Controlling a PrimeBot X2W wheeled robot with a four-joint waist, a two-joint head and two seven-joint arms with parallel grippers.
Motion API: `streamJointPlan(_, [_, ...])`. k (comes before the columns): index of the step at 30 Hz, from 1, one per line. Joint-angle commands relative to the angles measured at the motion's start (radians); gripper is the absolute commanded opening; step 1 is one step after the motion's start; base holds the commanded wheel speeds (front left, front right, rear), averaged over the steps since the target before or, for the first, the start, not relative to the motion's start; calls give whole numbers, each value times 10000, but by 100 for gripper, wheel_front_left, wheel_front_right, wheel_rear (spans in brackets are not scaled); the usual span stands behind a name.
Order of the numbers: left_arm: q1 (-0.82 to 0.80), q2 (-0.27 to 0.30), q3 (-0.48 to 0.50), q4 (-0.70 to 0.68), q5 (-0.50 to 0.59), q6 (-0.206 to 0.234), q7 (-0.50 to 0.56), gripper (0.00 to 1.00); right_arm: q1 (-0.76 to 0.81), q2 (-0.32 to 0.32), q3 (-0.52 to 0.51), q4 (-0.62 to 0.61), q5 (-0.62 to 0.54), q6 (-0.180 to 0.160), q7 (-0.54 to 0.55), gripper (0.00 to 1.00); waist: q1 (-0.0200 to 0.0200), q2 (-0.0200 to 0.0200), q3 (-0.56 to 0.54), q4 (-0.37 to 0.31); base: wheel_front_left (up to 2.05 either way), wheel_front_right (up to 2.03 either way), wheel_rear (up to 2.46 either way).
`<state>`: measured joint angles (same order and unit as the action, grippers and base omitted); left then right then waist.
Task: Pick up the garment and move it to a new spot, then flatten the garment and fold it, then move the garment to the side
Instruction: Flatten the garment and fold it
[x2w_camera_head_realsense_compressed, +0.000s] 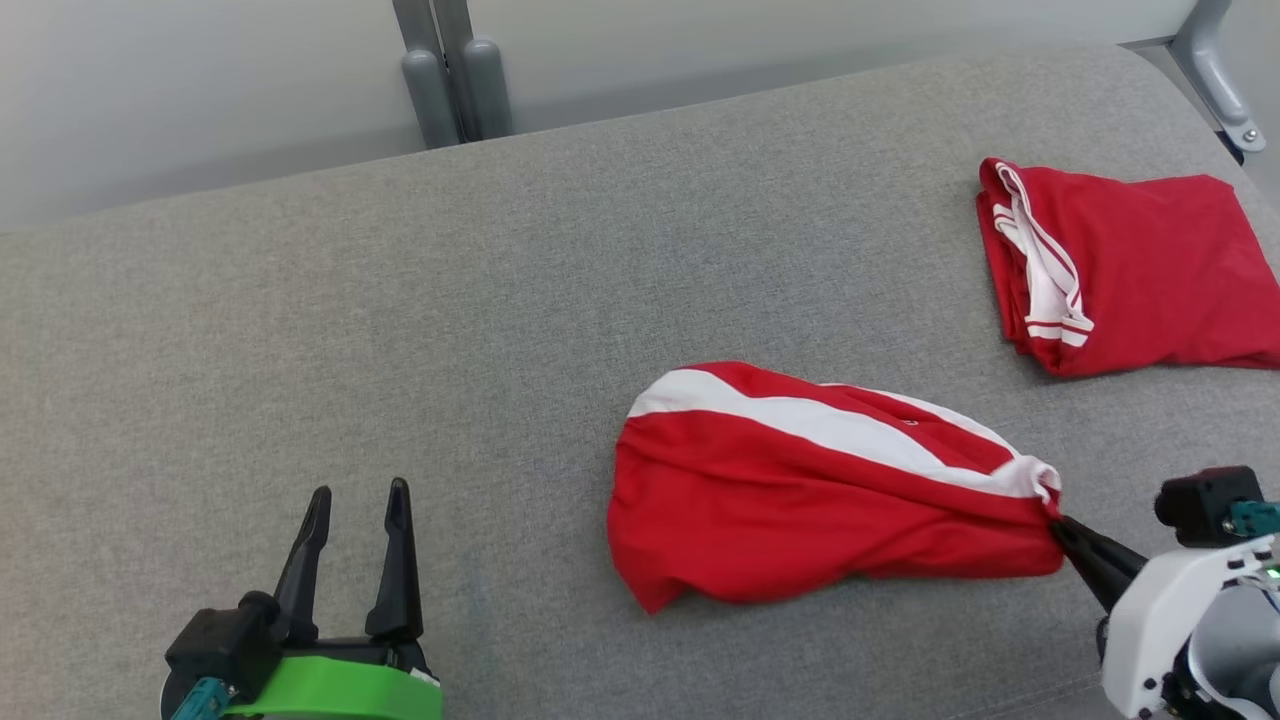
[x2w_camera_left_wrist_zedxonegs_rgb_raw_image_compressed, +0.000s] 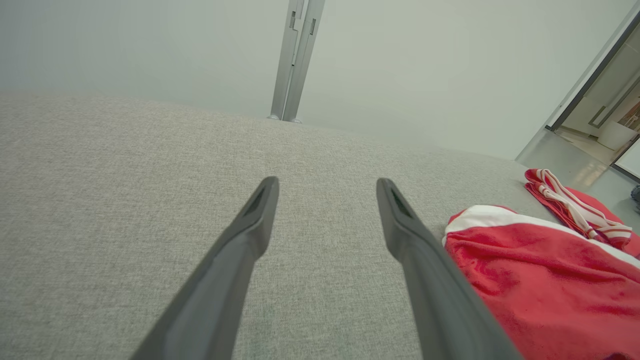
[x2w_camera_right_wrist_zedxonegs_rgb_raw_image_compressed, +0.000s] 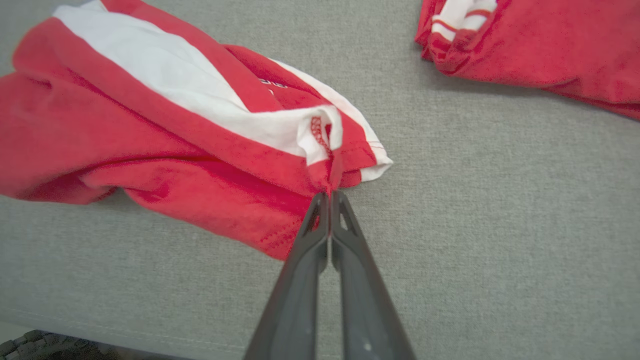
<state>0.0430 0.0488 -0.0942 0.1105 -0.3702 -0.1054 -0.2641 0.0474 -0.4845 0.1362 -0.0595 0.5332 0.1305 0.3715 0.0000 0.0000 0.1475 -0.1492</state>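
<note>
Left gripper (x2w_camera_head_realsense_compressed: 359, 488) released, fingers spread above the grey surface (x2w_camera_head_realsense_compressed: 450, 330), well apart from the garment (x2w_camera_head_realsense_compressed: 800, 490). Garment bunched at centre-right on that surface, its right end pinched in the clenched right gripper (x2w_camera_head_realsense_compressed: 1056, 523); folded red piece (x2w_camera_head_realsense_compressed: 1150, 260) at far right. Judged: step 1 of 3 just begun; move, flatten, fold, set aside all remain.

Head cam looked forward and down across the grey table (x2w_camera_head_realsense_compressed: 400, 300), from fairly far. Left wrist cam sat low, facing the far wall (x2w_camera_left_wrist_zedxonegs_rgb_raw_image_compressed: 150, 45). Right wrist cam looked down, close on the red garment (x2w_camera_right_wrist_zedxonegs_rgb_raw_image_compressed: 150, 125). All three shared it and the folded garment (x2w_camera_head_realsense_compressed: 1130, 260).
</note>
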Motion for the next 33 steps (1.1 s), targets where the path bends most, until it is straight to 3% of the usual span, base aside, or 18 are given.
streamJointPlan(1, [-135,35,21,20,21,-15,1,100,113,-114,-155,397,-196,1,-113,0,0,0,54,-37,0,0,0])
streamJointPlan(17, [-516,35,-798,118,-193,-161,1,100,-639,315,-124,3813,-872,3,-1852,0,0,0,239,-100,0,0,0])
streamJointPlan(18, [-555,34,-873,142,-207,-172,1,100,-716,373,-128,3909,-950,3,-1979,58,0,0,235,-142,0,0,0])
streamJointPlan(19, [-579,35,-956,185,-233,-183,3,100,-763,423,-114,3967,-968,3,-2051,100,0,0,227,-177,0,0,0])
streamJointPlan(26, [-844,37,-1654,595,-554,-258,3,100,-788,260,-487,3476,-1383,3,-2062,100,0,0,154,-359,0,0,0])
streamJointPlan(33, [-1633,37,-3467,1440,-1784,-262,115,100,-362,317,-940,1899,-2129,3,-2048,100,0,0,60,-459,0,0,0])
